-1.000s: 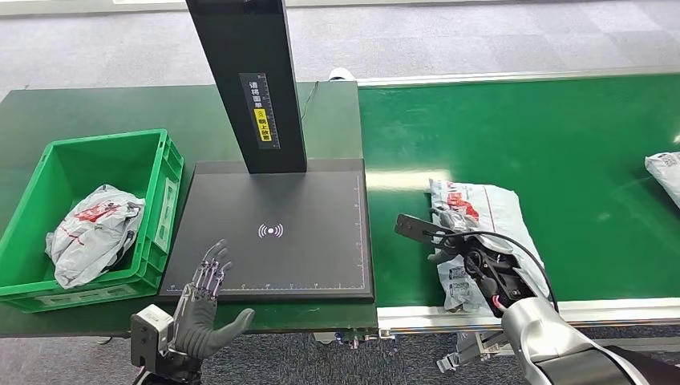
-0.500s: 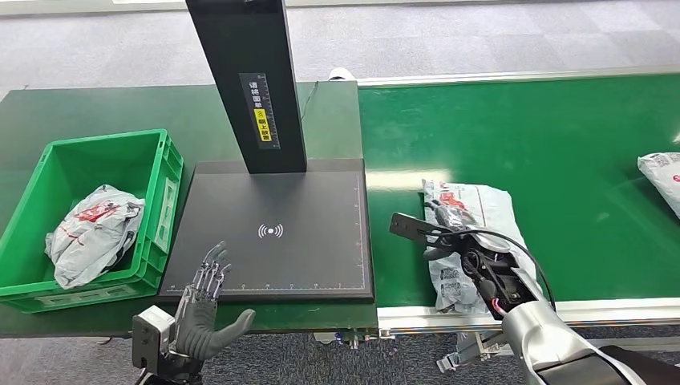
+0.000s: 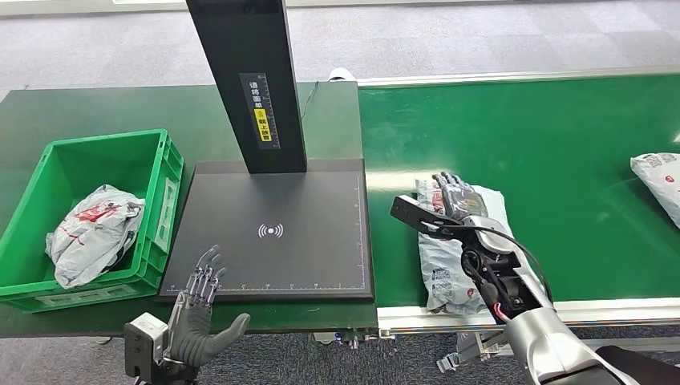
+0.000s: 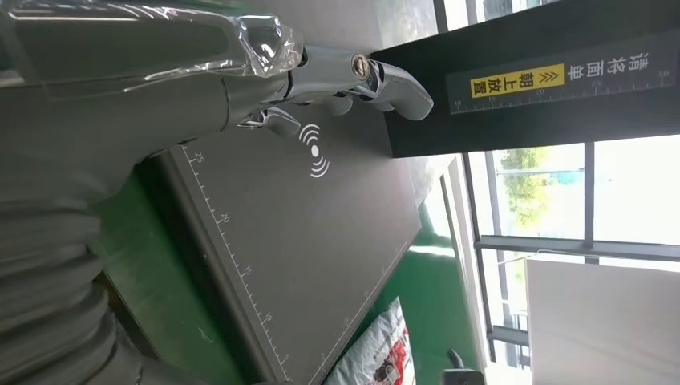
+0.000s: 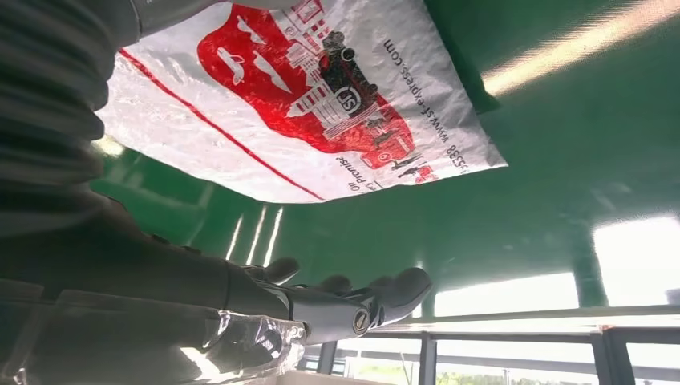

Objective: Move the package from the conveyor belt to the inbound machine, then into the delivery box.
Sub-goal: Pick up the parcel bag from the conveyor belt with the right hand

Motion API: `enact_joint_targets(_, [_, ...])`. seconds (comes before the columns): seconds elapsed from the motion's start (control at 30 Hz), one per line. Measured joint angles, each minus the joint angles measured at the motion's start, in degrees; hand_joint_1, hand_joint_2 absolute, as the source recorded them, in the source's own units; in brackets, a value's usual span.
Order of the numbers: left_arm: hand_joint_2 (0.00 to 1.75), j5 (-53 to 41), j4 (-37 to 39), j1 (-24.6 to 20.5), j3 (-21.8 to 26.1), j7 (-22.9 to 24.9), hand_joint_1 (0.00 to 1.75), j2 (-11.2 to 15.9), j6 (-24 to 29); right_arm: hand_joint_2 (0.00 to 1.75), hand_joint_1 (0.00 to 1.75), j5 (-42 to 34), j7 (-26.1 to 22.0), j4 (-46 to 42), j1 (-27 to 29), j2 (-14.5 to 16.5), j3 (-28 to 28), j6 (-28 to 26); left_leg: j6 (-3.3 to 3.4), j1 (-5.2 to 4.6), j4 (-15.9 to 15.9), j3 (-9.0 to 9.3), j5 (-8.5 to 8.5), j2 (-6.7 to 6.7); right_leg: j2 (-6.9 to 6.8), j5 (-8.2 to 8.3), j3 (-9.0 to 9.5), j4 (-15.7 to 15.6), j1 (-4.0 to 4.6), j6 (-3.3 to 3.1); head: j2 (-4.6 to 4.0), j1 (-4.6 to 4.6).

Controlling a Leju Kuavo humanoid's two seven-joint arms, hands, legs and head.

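A white-grey plastic package (image 3: 447, 269) with red print lies on the green conveyor belt (image 3: 561, 136), close to the belt's left end. My right hand (image 3: 453, 197) reaches over the package's far end with its fingers stretched out and holds nothing. In the right wrist view the package (image 5: 297, 96) lies beside the extended fingers (image 5: 345, 301). My left hand (image 3: 200, 309) hovers open, fingers apart, at the front edge of the black inbound machine plate (image 3: 273, 200). The left wrist view looks past the fingers (image 4: 353, 72) across that plate (image 4: 321, 233).
The machine's black column (image 3: 248, 80) rises behind the plate. A green crate (image 3: 172, 188) stands at the left with a grey package (image 3: 92, 228) in it. A second package (image 3: 657, 172) lies at the belt's right edge.
Both packages have drifted left along the belt. My right hand has moved forward from the package's middle to its far end, fingers now stretched out. My left hand barely moved.
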Motion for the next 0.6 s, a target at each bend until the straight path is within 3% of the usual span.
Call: enact_joint_targets(0.6, [1.75, -0.25, 0.13, -1.23, 0.72, -0.44, 0.00, -0.01, -0.12, 1.75, 0.00, -2.40, -3.48, -3.08, 1.52, -0.29, -0.73, 6.71, 0.00, 0.00, 0.00, -0.01, 0.00, 0.00, 0.00, 0.00, 0.00, 0.00, 0.00, 0.00, 0.00, -0.01])
